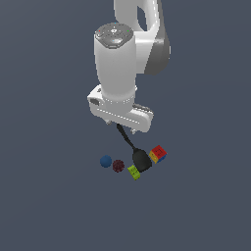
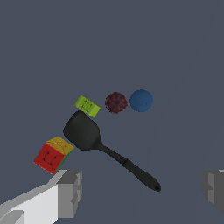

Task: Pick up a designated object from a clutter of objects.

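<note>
My claw point(image 2: 140, 190) hangs wide open, nothing between my fingers point(image 2: 69, 192). Beyond them lies the black spatula point(image 2: 98, 144), multicoloured cube point(image 2: 53, 154) beside its blade, lime-green block point(image 2: 87, 106) at its tip, then maroon bumpy ball point(image 2: 116, 102) just beside blue ball point(image 2: 141, 100).

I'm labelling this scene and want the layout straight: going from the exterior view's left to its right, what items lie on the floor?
Blue ball → dark red ball → green block → black spatula head → multicoloured cube.
</note>
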